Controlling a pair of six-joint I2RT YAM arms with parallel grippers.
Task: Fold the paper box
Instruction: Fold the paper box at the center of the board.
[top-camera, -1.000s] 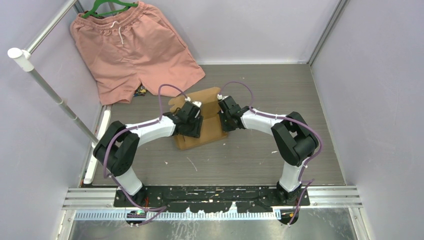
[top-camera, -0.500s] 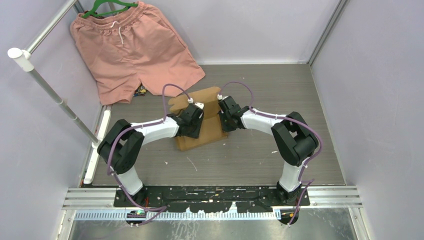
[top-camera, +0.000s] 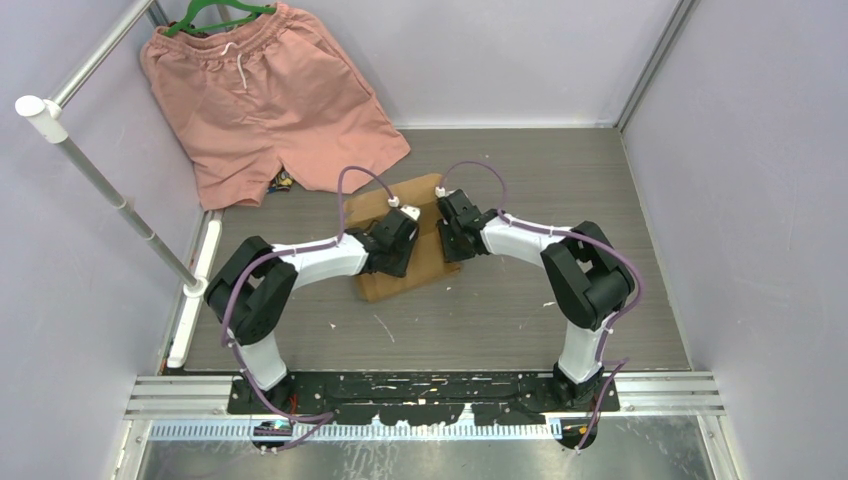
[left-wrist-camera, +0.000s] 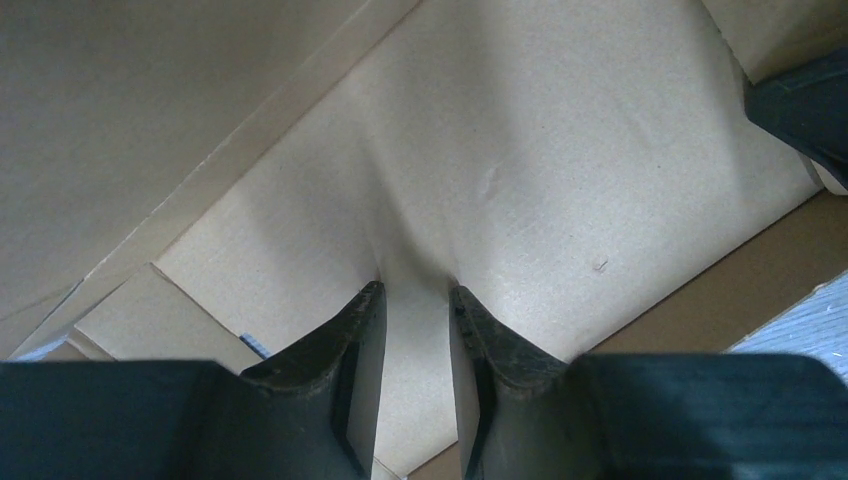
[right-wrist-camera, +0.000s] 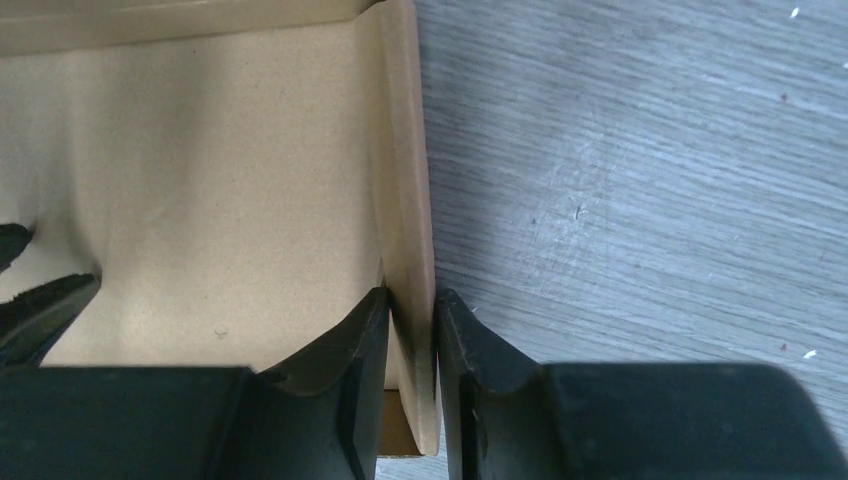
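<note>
The paper box (top-camera: 412, 276) is a brown cardboard piece lying mid-table, partly folded, with both grippers over its far half. My left gripper (top-camera: 400, 238) comes in from the left. In the left wrist view the left gripper (left-wrist-camera: 415, 292) has its jaws narrow on a creased strip of the box's pale inner panel (left-wrist-camera: 540, 140). My right gripper (top-camera: 452, 232) comes in from the right. In the right wrist view the right gripper (right-wrist-camera: 412, 296) straddles the box's upright right wall (right-wrist-camera: 405, 150), jaws slightly parted and loose around it.
Salmon-pink shorts (top-camera: 270, 100) on a green hanger lie at the far left corner. A metal rail (top-camera: 100, 180) slants along the left side. Purple walls close in the grey wood-grain table (right-wrist-camera: 650, 200), bare to the right of the box.
My left gripper has moved only slightly toward the right gripper. The raised flap at the box's far left still stands up. The right arm has hardly moved.
</note>
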